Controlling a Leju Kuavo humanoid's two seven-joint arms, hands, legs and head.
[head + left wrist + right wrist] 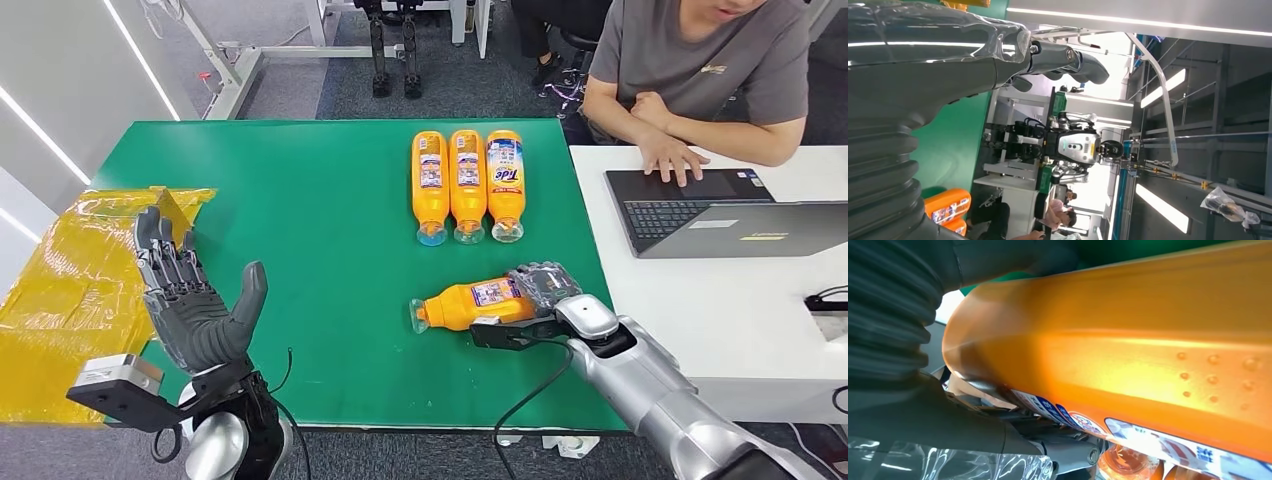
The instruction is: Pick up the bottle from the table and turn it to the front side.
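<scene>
One orange plastic bottle (470,304) lies gripped in the right hand (545,290); smooth sides could slip while turning. Left hand (190,300) spread wide.

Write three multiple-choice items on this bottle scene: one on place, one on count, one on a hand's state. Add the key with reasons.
1. Where does the bottle under the right hand lie?
A. On the white desk
B. On the green table, nearer the robot than the row of bottles
C. On the yellow sheet

2. How many orange bottles lie side by side in the row at the far part of the green table?
A. Three
B. Five
C. One

3. What is the left hand doing?
A. Holding a bottle
B. Pressing on the laptop
C. Raised, fingers apart, holding nothing

Key: 1 B, it lies on its side on the green top, apart from the row. 2 A, three lie together. 3 C, its palm is bare in the head view.
</scene>
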